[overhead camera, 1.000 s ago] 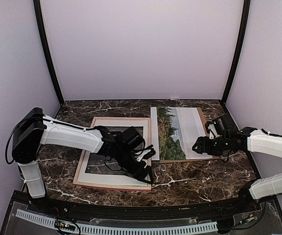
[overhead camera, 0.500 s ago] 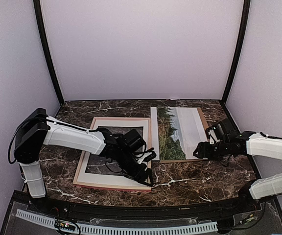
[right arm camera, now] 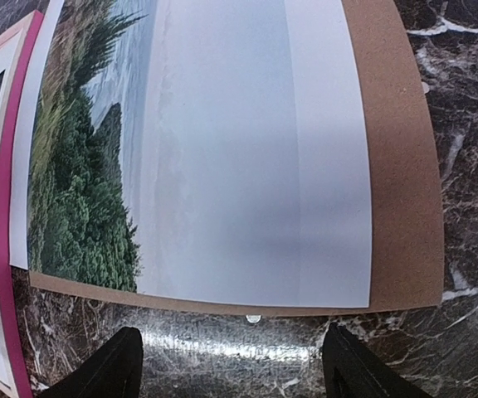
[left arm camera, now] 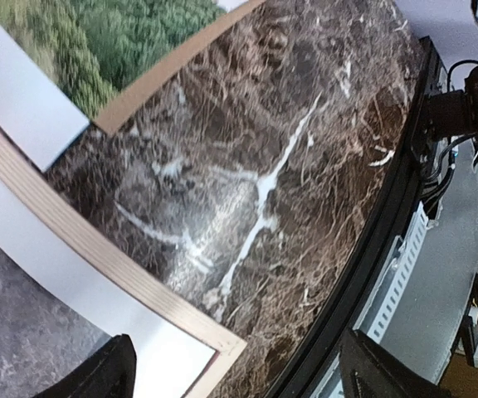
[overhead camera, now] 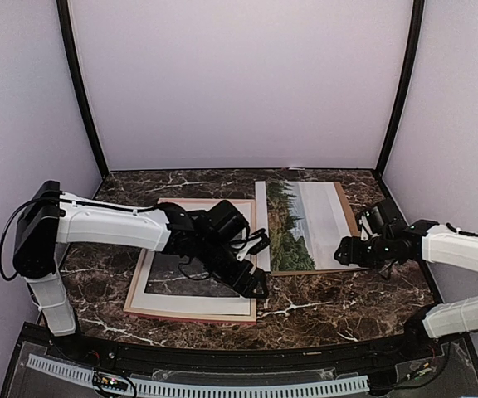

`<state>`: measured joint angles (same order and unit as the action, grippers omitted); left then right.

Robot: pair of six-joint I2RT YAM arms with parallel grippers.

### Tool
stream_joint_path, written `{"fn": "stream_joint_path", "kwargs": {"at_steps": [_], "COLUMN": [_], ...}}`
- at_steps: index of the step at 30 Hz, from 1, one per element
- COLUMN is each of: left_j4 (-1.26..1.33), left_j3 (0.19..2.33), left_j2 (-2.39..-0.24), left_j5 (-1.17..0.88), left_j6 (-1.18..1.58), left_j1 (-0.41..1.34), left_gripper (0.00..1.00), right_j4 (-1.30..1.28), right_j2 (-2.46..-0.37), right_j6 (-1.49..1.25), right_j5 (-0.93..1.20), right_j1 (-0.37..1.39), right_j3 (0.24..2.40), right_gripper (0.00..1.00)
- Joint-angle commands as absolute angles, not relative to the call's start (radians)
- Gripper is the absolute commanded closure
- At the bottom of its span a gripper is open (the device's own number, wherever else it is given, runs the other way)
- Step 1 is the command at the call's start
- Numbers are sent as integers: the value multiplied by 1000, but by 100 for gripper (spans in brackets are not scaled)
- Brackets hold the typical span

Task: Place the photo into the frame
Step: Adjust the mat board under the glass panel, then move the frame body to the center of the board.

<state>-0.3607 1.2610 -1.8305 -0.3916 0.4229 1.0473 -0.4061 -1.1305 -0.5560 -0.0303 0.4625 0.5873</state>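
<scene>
Left gripper (overhead camera: 254, 286) hovers over the near right corner of the frame (overhead camera: 139, 274). Its fingers (left arm camera: 98, 373) are spread wide with nothing between them, and its wrist view looks down on that corner and the bare dark marble surface (overhead camera: 347, 303). The right gripper (overhead camera: 344, 249) is likewise open and empty, poised just off the near edge of the brown backing board (right arm camera: 397, 166), toward its right corner. The photo (overhead camera: 309, 220) lies face up on that board, right of the surface's middle and toward the far edge, with trees on the left and pale sky on the right. Its white left border runs past the board's left edge and sits just beside the frame's right rail. The frame lies flat left of the middle, holding a white mat (overhead camera: 189, 305) whose window shows marble.
</scene>
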Motion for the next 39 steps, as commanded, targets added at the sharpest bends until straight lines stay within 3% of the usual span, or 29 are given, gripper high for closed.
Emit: {"fn": "stream_joint_path", "kwargs": {"at_steps": [1, 5, 18, 39], "left_j4": [-401, -415, -365, -330], "left_j3": [1359, 1446, 1754, 1831], "left_j2": [-1778, -1814, -2079, -2290], "left_j5": [-289, -285, -421, -164], "left_j6": [383, 379, 396, 440], "left_j1": [1043, 1014, 899, 893], "left_gripper": [9, 1, 1, 7], "right_j4": [-399, -380, -270, -232], "right_j2": [-1150, -1181, -1369, -1358], "right_j6": [-511, -480, -443, -456], "right_j5": [-67, -58, 70, 146], "right_j1": [416, 351, 210, 207], "right_j3": [632, 659, 738, 706], "right_gripper": [24, 24, 25, 25]}}
